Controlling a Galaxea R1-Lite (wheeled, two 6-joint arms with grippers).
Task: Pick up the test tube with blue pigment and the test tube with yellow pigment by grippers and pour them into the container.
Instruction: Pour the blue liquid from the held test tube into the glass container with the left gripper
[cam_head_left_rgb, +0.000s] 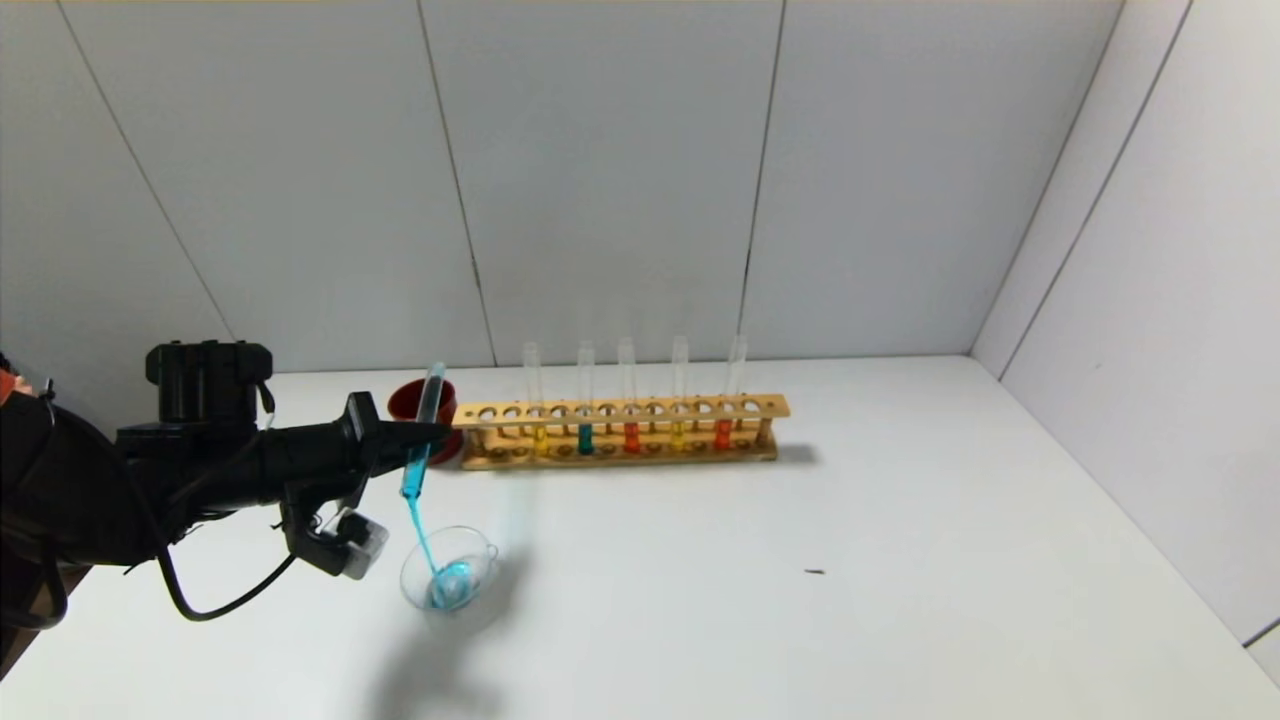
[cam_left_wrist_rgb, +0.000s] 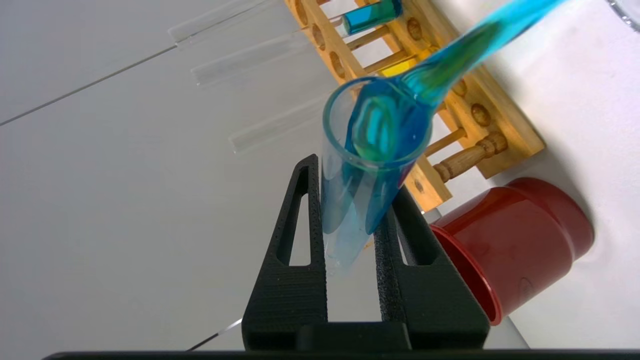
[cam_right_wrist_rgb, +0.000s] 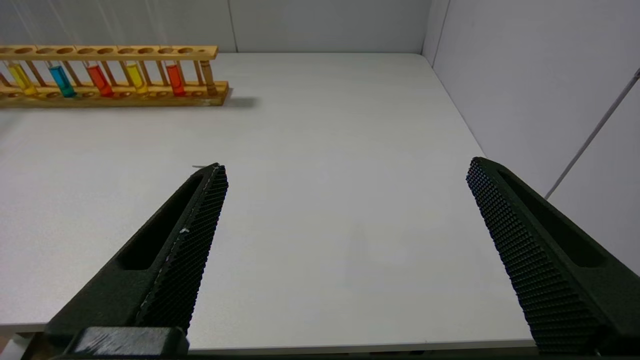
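Near the table's (cam_head_left_rgb: 900, 520) left edge, left gripper (cam_head_left_rgb: 425, 432) clamped on tilted blue tube (cam_head_left_rgb: 418, 445), liquid streaming into dish (cam_head_left_rgb: 450, 570); right gripper (cam_right_wrist_rgb: 345, 175) wide open, empty, by the right edge.

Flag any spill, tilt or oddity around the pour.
No spill shows. The left gripper holds the test tube with blue pigment tipped mouth-down, and its blue stream lands inside the container. One small dark speck lies on the table, well right of the dish.

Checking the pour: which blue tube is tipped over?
The test tube with blue pigment in the left gripper, streaming into the container; the other blue tube stands racked.
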